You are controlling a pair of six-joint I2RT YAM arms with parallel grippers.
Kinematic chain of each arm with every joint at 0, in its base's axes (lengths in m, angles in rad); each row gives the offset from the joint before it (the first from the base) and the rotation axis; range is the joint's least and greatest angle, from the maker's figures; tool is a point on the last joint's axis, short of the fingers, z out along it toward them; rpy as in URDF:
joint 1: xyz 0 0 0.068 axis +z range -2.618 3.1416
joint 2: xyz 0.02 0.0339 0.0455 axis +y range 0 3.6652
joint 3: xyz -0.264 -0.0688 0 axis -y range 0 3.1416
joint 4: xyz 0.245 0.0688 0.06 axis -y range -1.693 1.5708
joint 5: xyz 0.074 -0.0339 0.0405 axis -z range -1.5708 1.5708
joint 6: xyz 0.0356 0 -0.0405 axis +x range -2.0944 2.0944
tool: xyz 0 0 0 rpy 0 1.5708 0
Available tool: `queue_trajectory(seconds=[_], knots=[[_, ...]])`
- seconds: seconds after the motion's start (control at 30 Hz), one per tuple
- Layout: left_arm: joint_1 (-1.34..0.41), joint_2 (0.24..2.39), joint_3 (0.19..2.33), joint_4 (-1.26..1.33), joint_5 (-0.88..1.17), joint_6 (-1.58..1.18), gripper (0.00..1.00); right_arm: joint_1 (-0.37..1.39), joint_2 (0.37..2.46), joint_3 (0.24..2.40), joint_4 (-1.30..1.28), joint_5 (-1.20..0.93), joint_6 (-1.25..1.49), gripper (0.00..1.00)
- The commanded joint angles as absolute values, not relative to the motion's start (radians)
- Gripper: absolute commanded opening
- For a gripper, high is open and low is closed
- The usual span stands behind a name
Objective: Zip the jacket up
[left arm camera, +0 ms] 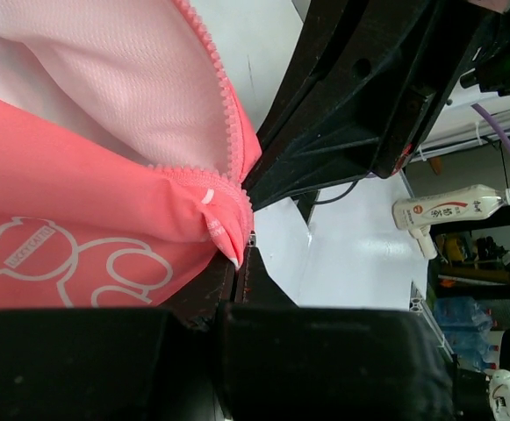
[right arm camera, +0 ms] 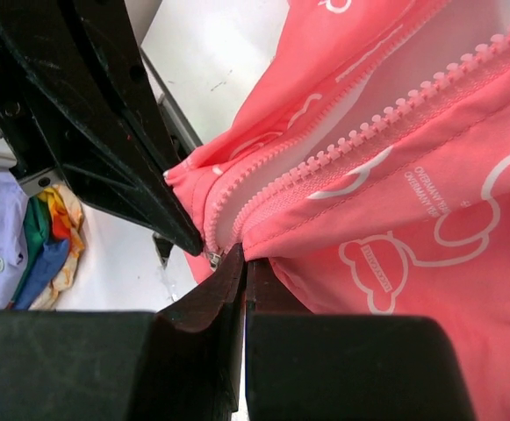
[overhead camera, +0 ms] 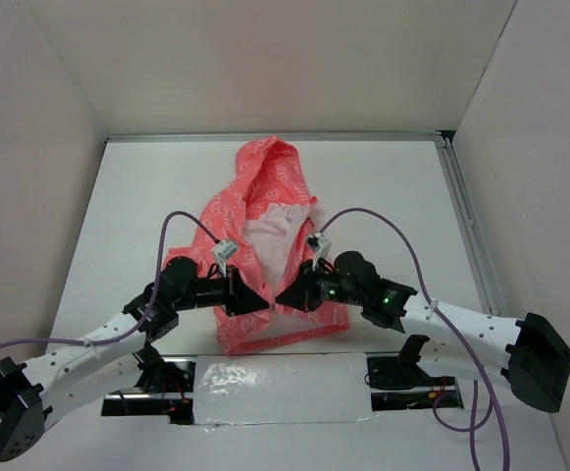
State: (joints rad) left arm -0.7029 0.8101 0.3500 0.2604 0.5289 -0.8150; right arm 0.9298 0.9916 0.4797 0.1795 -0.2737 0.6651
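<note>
While the jacket (overhead camera: 265, 226) lies open-fronted on the worktop (overhead camera: 137, 196), hood toward 12 o'clock and hem toward 6, the left pincer (left arm camera: 240, 263) is clenched on one bottom zipper corner and the right pincer (right arm camera: 240, 256) is clenched on the facing edge, tips nearly touching. To do this well, I judge, hold both tape ends level and taut, seating the pin fully before any pull toward 12 o'clock.

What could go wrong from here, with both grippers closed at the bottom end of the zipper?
1. The left gripper and right gripper meet tip to tip at the hem of the jacket; they may collide.
2. Each seems to pinch only a small corner of fabric, which could slip out.
3. The zipper teeth lie open above, beside the thin lining, which might get caught.
</note>
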Motion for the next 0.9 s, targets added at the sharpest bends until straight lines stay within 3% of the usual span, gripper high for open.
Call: queue_trajectory(seconds=[0.0, 0.43, 0.87], knots=[[-0.707, 0.802, 0.374, 0.299, 0.557, -0.804, 0.0, 0.937, 1.0, 0.577, 0.223, -0.218, 0.69, 0.0], [-0.758, 0.805, 0.387, 0.075, 0.364, -0.79, 0.0, 0.894, 0.956, 0.696, 0.025, -0.343, 0.623, 0.0], [-0.758, 0.678, 0.304, 0.141, 0.531, -0.778, 0.0, 0.864, 0.976, 0.643, 0.162, -0.227, 0.707, 0.0]])
